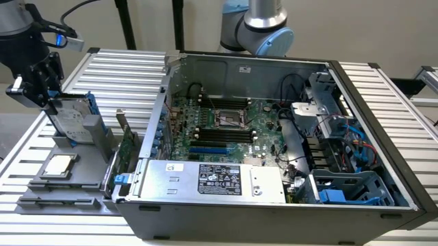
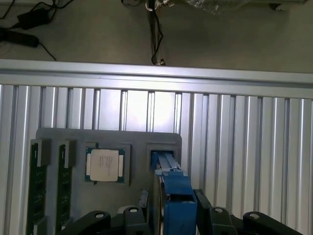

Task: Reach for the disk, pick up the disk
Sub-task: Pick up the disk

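The disk (image 1: 71, 117) stands on edge in a slot of the grey tray (image 1: 41, 192) at the exterior view's left; its silver body has a white label and a blue carrier frame. My gripper (image 1: 53, 101) comes down on its top edge. In the wrist view the blue frame of the disk (image 2: 172, 183) runs between my two black fingers (image 2: 143, 210), which stand open at both of its sides, with my gripper (image 2: 173, 210) not yet shut on it. The disk's far end still sits at the tray slot (image 2: 164, 152).
On the same tray lie a small square silver chip (image 2: 104, 164) and two memory sticks (image 2: 38, 193). An open computer case (image 1: 274, 138) with motherboard and a silver power supply (image 1: 212, 179) stands at the exterior view's right. A green card (image 1: 125, 146) stands between tray and case.
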You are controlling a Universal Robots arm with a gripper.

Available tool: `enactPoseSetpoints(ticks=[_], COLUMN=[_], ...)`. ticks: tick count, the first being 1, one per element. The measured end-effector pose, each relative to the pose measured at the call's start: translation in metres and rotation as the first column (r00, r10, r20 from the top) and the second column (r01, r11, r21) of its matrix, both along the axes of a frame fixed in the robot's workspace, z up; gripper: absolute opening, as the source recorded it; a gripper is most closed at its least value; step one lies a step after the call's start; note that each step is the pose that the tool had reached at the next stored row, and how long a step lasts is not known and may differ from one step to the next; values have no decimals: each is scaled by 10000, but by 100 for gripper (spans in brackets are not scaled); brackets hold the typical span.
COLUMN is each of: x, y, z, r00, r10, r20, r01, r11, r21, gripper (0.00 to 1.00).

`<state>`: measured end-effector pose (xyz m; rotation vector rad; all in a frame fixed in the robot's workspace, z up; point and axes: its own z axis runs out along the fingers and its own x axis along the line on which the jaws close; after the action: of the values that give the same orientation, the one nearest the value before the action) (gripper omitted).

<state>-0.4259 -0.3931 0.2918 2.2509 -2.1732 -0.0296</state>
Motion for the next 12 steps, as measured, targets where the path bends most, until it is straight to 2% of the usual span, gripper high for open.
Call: enactPoseSetpoints(ticks=[4, 6, 7, 8, 12], x=[0, 0, 0, 0, 0], y=[0, 0, 0, 0, -4], z=[-1, -1, -1, -1, -2], r00=[10000, 10000, 10000, 10000, 10000], r10=[0, -1, 0, -1, -2], r20=[0, 1, 0, 0, 2], r01=[0, 1, 0, 1, 2], r11=[10000, 10000, 10000, 10000, 10000], r21=[0, -1, -1, 0, 1], gripper=[48, 40, 40, 33, 33])
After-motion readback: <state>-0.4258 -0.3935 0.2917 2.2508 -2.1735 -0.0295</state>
